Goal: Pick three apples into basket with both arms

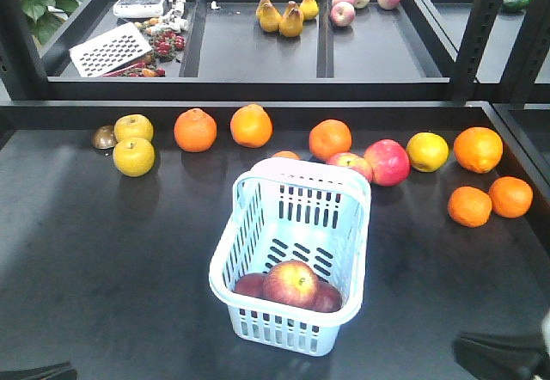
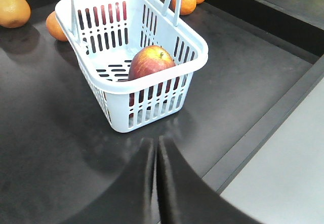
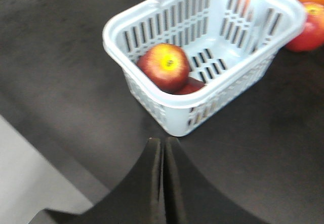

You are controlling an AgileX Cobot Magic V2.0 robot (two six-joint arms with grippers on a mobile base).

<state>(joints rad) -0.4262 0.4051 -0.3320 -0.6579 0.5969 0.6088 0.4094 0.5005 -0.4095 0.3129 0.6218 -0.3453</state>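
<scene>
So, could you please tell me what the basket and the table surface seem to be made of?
The basket looks like moulded plastic, pale blue, smooth and slightly glossy, with slotted walls. The table surface looks dark and matte with faint reflections, perhaps coated board or metal; I cannot tell which.

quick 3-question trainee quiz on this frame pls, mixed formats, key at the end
1. True or false: the left gripper is holding an apple.
2. How many apples can be made out inside the basket in the front view?
A) one B) three C) five
3. Fill in: in its wrist view, the right gripper has its fingers pressed ____.

Key
1. False. It is shut and empty, short of the basket.
2. B. One sits on top, with two darker ones partly hidden beneath.
3. Together, with nothing between them.
</scene>
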